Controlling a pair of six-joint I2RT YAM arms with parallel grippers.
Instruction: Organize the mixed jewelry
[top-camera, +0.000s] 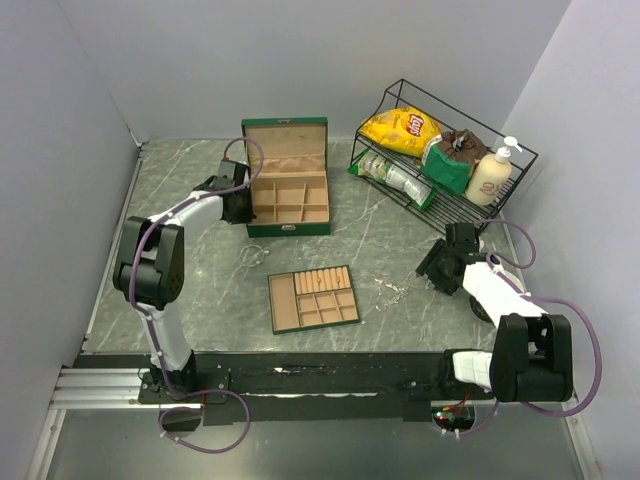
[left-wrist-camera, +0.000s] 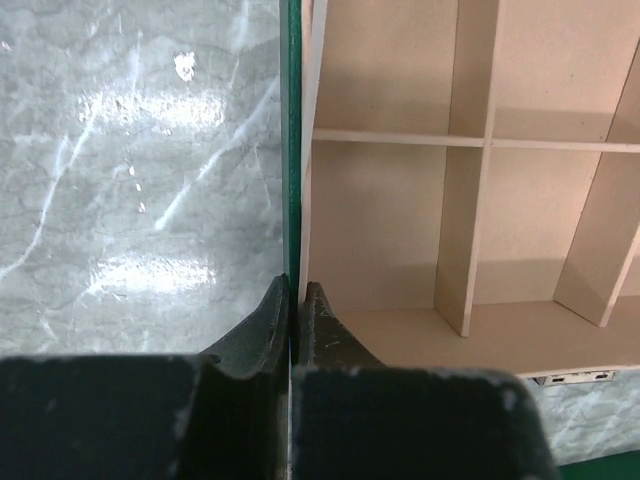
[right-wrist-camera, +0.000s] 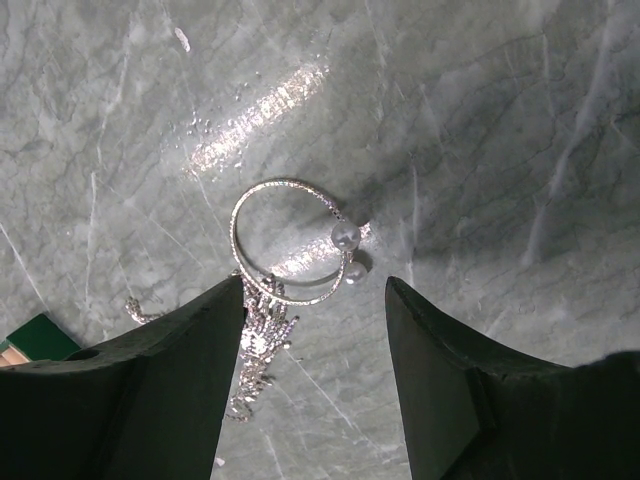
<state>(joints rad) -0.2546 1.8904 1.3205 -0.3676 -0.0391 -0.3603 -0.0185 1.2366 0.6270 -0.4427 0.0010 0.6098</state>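
Chain (right-wrist-camera: 266, 328) partly behind right end effector (right-wrist-camera: 314, 290)

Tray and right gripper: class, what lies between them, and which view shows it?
Silvery jewelry, a bangle and a chain, lies on the table between tray and right gripper; the top view shows it.

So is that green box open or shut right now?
Open. The green box has its lid standing upright at the back, and its tan compartments show from above.
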